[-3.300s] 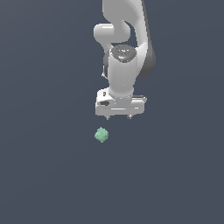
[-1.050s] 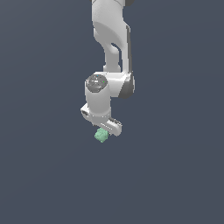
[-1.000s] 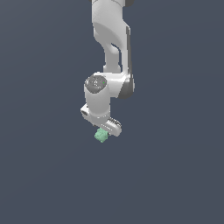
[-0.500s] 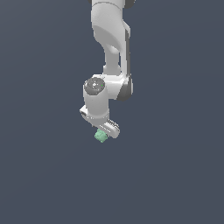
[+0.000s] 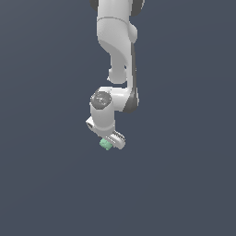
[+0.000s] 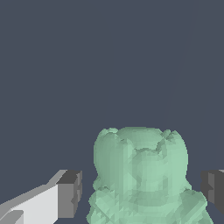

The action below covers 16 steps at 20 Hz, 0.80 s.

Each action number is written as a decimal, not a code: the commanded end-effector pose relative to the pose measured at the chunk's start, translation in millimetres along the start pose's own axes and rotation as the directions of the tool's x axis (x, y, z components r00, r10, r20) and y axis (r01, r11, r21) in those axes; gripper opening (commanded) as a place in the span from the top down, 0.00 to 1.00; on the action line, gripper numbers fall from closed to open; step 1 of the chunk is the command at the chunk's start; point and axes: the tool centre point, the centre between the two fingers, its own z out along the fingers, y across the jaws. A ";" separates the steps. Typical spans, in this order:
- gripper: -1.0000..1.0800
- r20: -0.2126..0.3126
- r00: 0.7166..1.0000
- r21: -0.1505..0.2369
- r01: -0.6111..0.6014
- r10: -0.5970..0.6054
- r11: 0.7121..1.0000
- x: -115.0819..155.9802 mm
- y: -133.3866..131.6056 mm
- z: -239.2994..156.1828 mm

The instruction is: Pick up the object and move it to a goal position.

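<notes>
The object (image 5: 105, 144) is a small mint-green knobbly lump that sits low under the white arm in the exterior view. My gripper (image 5: 109, 143) is down over it, with the lump between the fingers. In the wrist view the object (image 6: 142, 175) fills the space between the two dark fingertips (image 6: 70, 192), and a narrow gap shows on each side of it. My gripper (image 6: 141, 192) is open around the lump and not pressed on it. The lower part of the lump is cut off by the picture's edge.
A plain dark grey-blue surface (image 5: 184, 175) lies all around. The white arm (image 5: 117, 50) comes down from above. No goal marker shows in either view.
The hand has come down a little over the lump in the last half second. The lump has stayed in the same spot.
</notes>
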 end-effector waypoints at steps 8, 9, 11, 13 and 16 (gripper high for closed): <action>1.00 -0.001 1.000 0.001 -0.001 0.001 1.000 1.3 -0.6 9.4; 1.00 -0.001 1.000 0.001 -0.001 0.001 1.000 1.3 -0.6 9.4; 1.00 -0.001 1.000 0.001 -0.001 0.001 1.000 1.3 -0.6 9.4; 1.00 -0.001 1.000 0.001 -0.001 0.001 1.000 1.3 -0.6 9.4; 1.00 -0.002 1.000 0.001 -0.001 0.001 1.000 1.3 -1.1 8.5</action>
